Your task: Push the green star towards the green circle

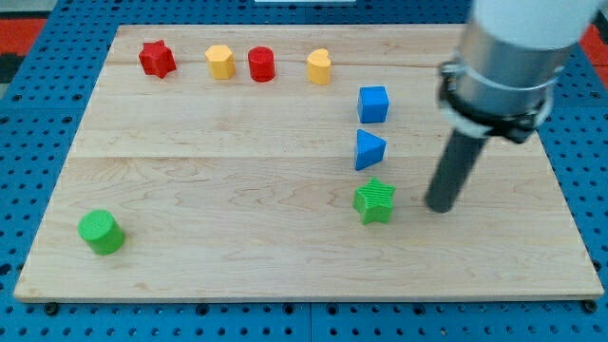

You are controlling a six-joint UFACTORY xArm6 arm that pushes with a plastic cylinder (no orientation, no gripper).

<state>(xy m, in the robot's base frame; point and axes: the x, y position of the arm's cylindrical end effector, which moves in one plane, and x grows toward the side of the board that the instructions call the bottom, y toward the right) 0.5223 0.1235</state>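
The green star [374,200] lies on the wooden board [237,180], right of centre and low. The green circle [100,232] stands near the board's bottom-left corner, far to the star's left. My tip [440,207] rests on the board just to the right of the green star, a small gap apart from it. The rod rises from there toward the view's top right, into the arm's grey and white body.
A blue triangle [370,150] sits just above the star, and a blue cube [373,104] above that. Along the top edge lie a red star [157,59], a yellow hexagon [219,62], a red cylinder [261,65] and a yellow heart [319,66].
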